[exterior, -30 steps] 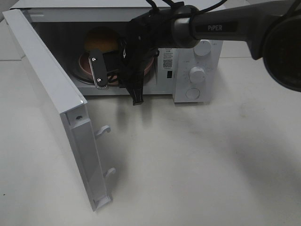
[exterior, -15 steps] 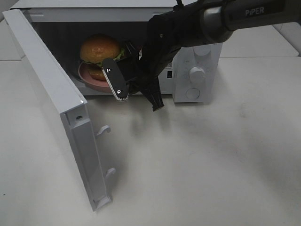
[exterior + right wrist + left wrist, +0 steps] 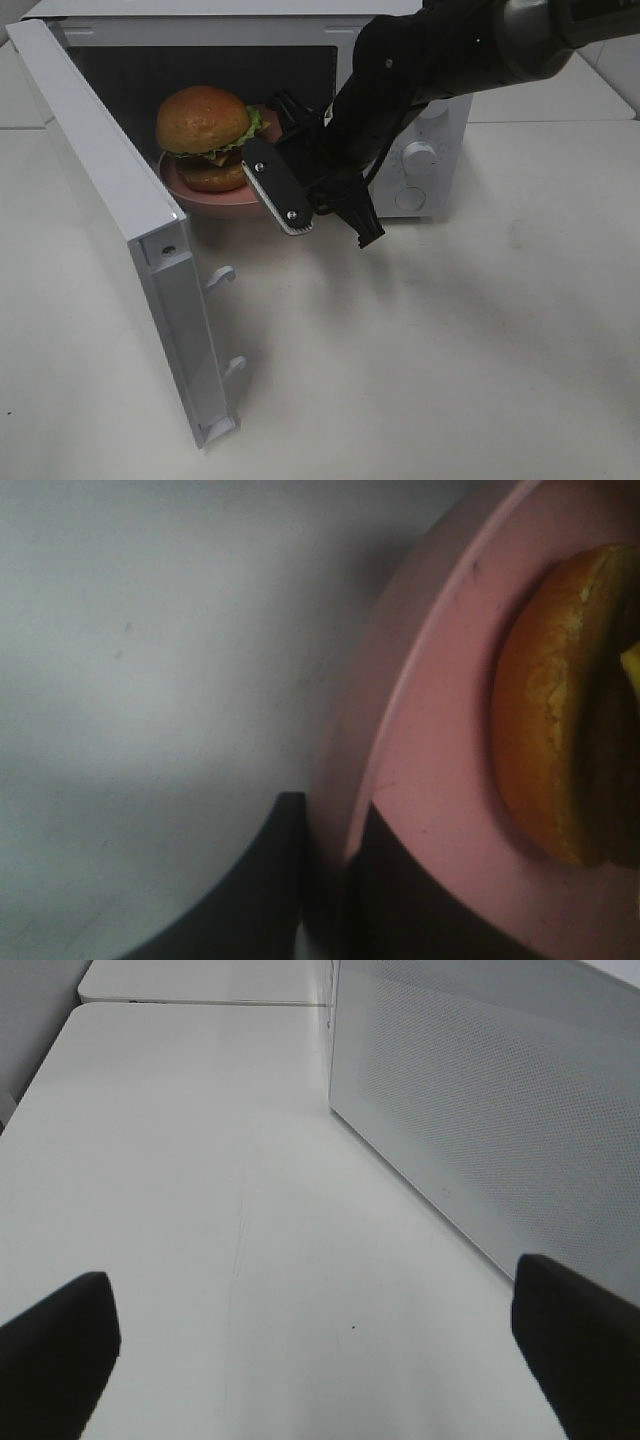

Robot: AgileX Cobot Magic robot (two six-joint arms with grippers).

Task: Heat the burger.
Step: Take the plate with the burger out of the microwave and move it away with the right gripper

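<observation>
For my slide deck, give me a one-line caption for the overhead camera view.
Right gripper grips the pink plate carrying the burger at the open microwave.

The open microwave door [image 3: 120, 220] walls off the left, while the table [image 3: 450, 350] in front lies free.

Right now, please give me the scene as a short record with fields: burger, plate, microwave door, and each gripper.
burger: burger sits on the pink plate, at the microwave opening
plate: its rim is pinched by the right gripper
microwave door: door is swung wide open
right gripper: shut on the pink plate's edge
left gripper: left gripper is open, holds nothing, over the bare table beside the microwave's wall
</observation>
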